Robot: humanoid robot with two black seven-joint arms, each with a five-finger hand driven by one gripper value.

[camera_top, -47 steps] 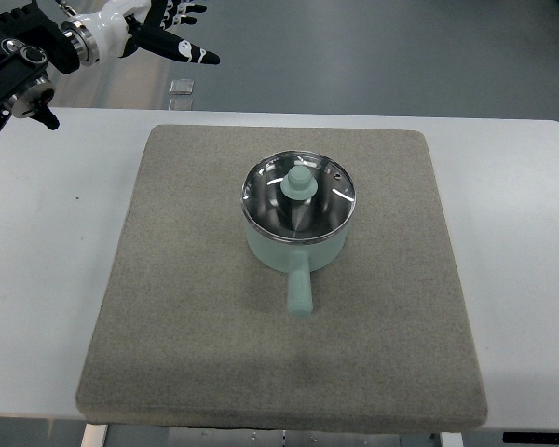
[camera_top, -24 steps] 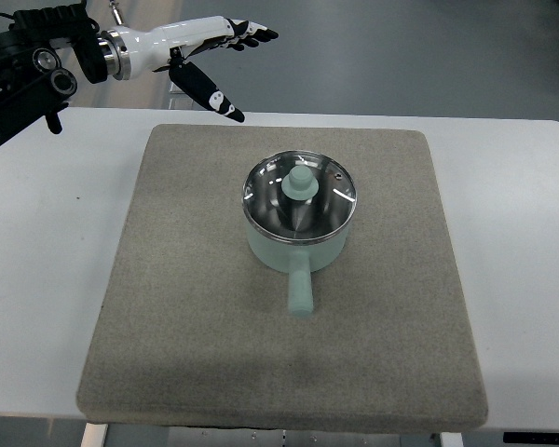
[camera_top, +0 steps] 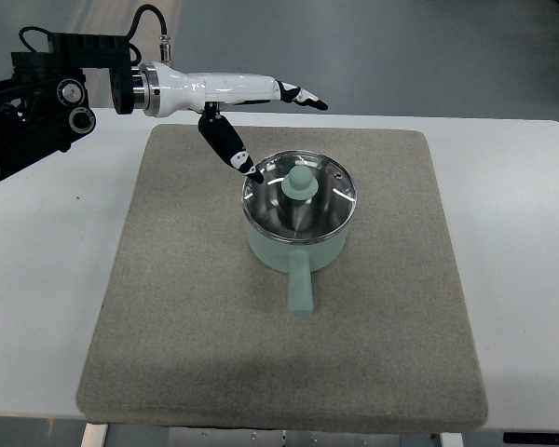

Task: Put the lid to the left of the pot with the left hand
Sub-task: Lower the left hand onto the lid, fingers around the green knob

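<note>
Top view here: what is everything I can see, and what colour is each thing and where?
pot: one, pale green with a shiny metal inside, near the middle of the mat, its stubby handle pointing toward the near edge.
lid: one, clear glass with a metal rim and a pale green knob, sitting on the pot.
mat: one, grey-brown felt, square, covering most of the table.
table: one, white, under the mat.
floor: grey, beyond the far edge of the table.
left hand: one, white with black fingers, fingers spread and holding nothing, reaching in from the upper left, thumb tip near the lid's left rim.
Right hand: not in view.
</note>
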